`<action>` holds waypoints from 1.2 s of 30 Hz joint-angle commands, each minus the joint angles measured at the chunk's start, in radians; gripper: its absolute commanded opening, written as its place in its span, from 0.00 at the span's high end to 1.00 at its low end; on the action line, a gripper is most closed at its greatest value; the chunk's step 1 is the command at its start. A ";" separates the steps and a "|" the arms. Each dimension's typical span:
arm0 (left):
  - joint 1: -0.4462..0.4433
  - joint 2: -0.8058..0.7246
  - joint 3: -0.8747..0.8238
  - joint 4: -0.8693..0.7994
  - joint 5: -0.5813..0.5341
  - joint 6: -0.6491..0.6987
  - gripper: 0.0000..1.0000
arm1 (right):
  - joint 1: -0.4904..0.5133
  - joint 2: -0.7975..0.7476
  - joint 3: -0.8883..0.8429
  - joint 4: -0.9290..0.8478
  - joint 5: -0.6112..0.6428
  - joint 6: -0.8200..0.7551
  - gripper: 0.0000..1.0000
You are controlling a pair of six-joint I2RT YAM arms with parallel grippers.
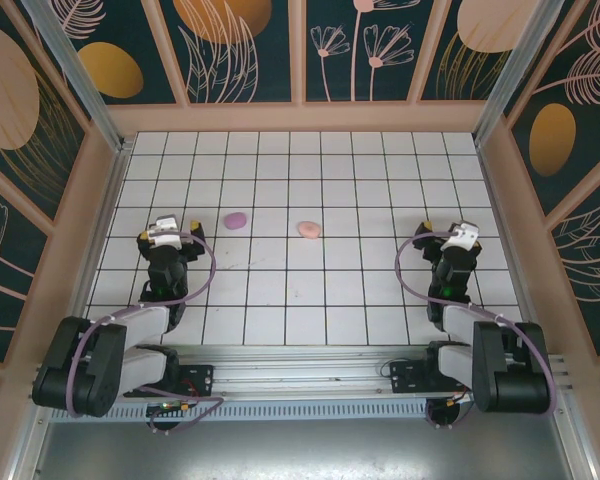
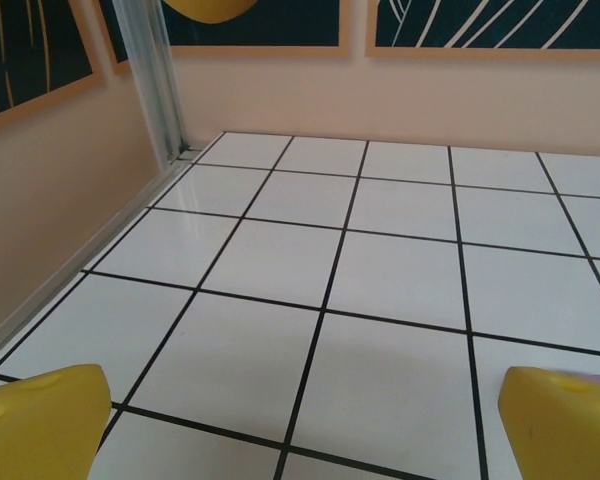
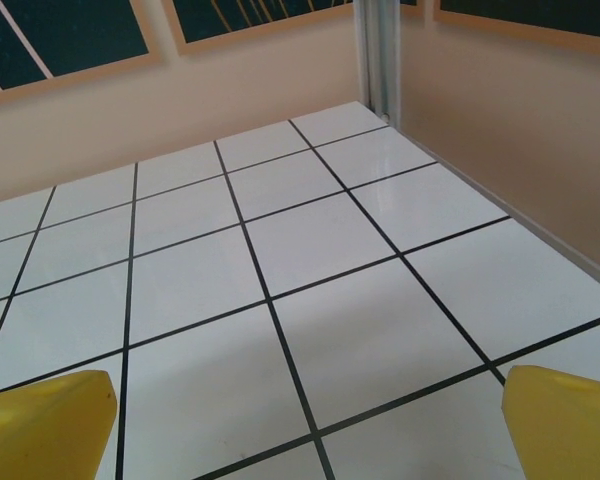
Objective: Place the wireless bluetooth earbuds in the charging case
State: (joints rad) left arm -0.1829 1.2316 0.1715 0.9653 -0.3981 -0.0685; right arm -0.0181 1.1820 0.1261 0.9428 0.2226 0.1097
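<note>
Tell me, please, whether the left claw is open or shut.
Open: the left claw has its yellow fingertips wide apart, nothing between them.

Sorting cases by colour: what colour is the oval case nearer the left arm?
The oval case is lilac-purple, clearest in the top external view.

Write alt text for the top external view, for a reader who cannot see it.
A lilac case and a pale pink case lie apart on a white gridded table, slightly beyond the black left arm and right arm mounted at its near edge. The left gripper and the right gripper stand open and empty, each clear of the cases.
</note>
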 commanded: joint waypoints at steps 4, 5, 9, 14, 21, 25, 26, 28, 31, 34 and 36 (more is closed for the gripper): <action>0.024 0.065 -0.027 0.261 0.033 0.044 0.02 | -0.011 0.100 0.033 0.168 -0.116 -0.031 0.01; 0.028 0.080 -0.025 0.280 0.039 0.056 0.01 | -0.011 0.118 0.039 0.182 -0.131 -0.040 0.01; 0.040 0.159 -0.023 0.376 0.076 0.090 0.01 | -0.013 0.199 0.042 0.293 -0.152 -0.062 0.01; 0.082 0.220 -0.044 0.455 0.125 0.056 0.02 | -0.020 0.328 0.041 0.405 -0.158 -0.054 0.01; 0.119 0.288 0.011 0.407 0.234 0.052 0.01 | -0.020 0.353 0.096 0.321 -0.185 -0.064 0.01; 0.166 0.288 0.065 0.307 0.257 0.000 0.02 | -0.012 0.356 0.097 0.322 -0.175 -0.072 0.01; 0.165 0.288 0.063 0.312 0.254 0.002 0.01 | -0.010 0.356 0.098 0.322 -0.178 -0.074 0.01; 0.166 0.288 0.059 0.316 0.252 0.002 0.01 | -0.009 0.356 0.099 0.320 -0.179 -0.077 0.01; 0.165 0.289 0.062 0.314 0.254 0.002 0.02 | 0.000 0.358 0.100 0.318 -0.168 -0.085 0.01; 0.166 0.288 0.062 0.312 0.254 0.002 0.01 | 0.000 0.358 0.099 0.318 -0.168 -0.083 0.01; 0.165 0.288 0.061 0.312 0.254 0.003 0.01 | 0.001 0.358 0.099 0.318 -0.169 -0.083 0.01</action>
State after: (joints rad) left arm -0.0216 1.5150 0.2237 1.2747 -0.1600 -0.0502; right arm -0.0235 1.5345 0.2092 1.2308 0.0586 0.0376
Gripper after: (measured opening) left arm 0.985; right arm 0.990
